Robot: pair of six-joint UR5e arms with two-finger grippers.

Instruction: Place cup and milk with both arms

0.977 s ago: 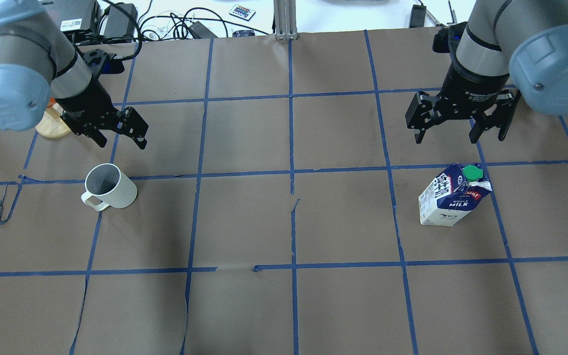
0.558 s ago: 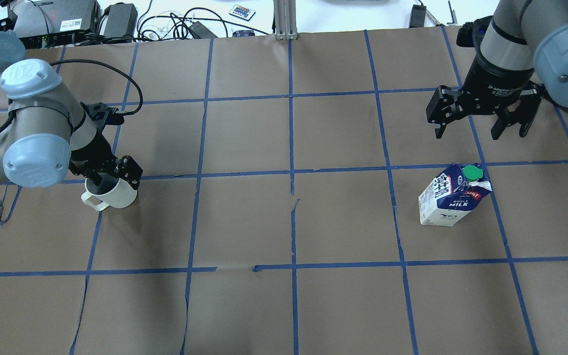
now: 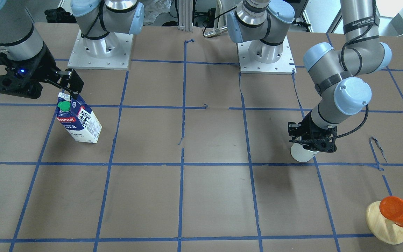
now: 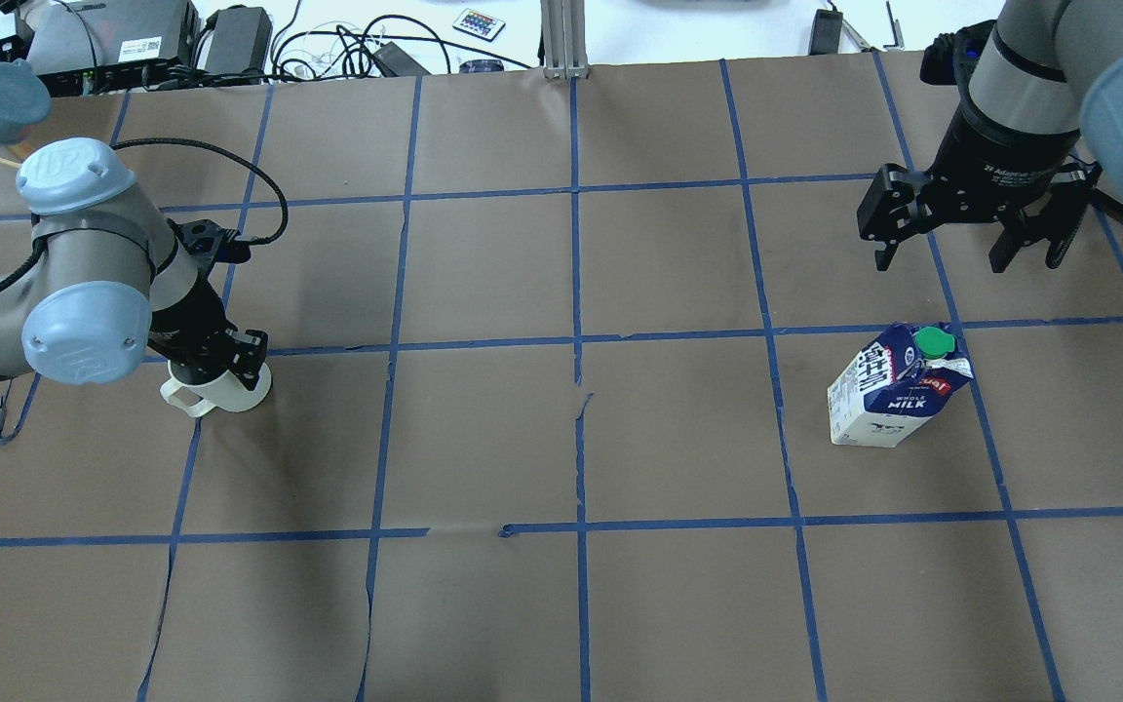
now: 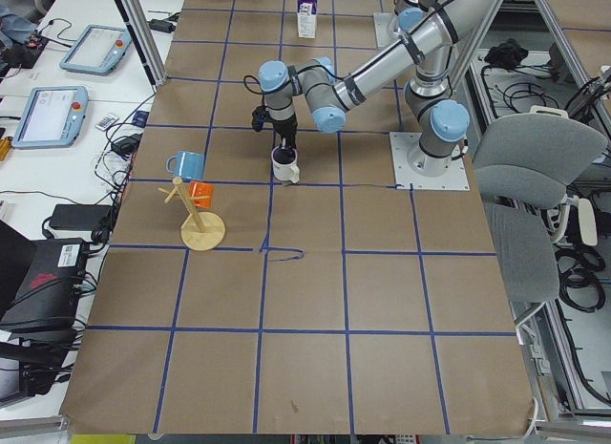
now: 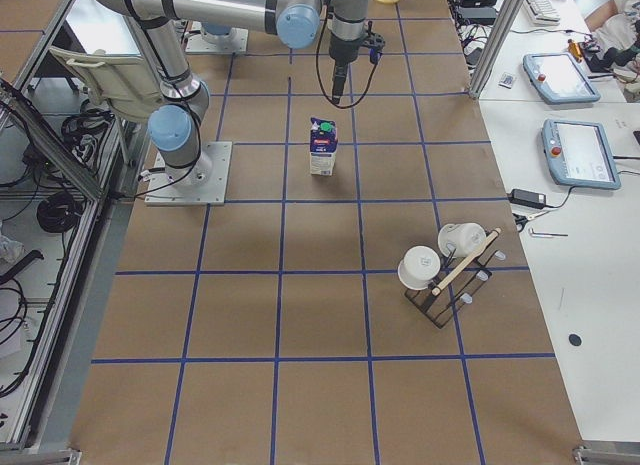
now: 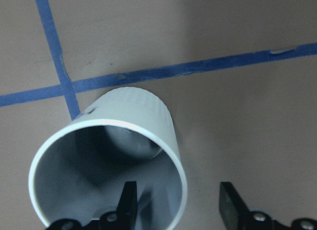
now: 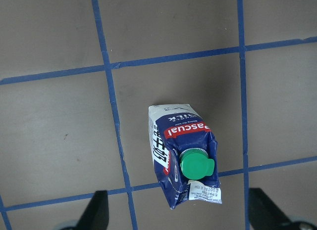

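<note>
Cup (image 4: pixel 242 394) not yet gripped: left gripper (image 4: pixel 217 359) open, straddling rim. Milk (image 4: pixel 898 392) unheld, right gripper (image 4: pixel 963 255) wide open above, empty. Both placements pending.

I have the left grey arm with light blue joint caps (image 4: pixel 94 278) folded low, wrist pointing straight down, and the left black two-finger gripper (image 4: pixel 214 363) close to the table, its fingers (image 7: pixel 231 208) parted. The right grey arm (image 4: pixel 1015 107) holds the right black gripper (image 4: pixel 941 263) high, pointing down, jaws spread wide.
</note>
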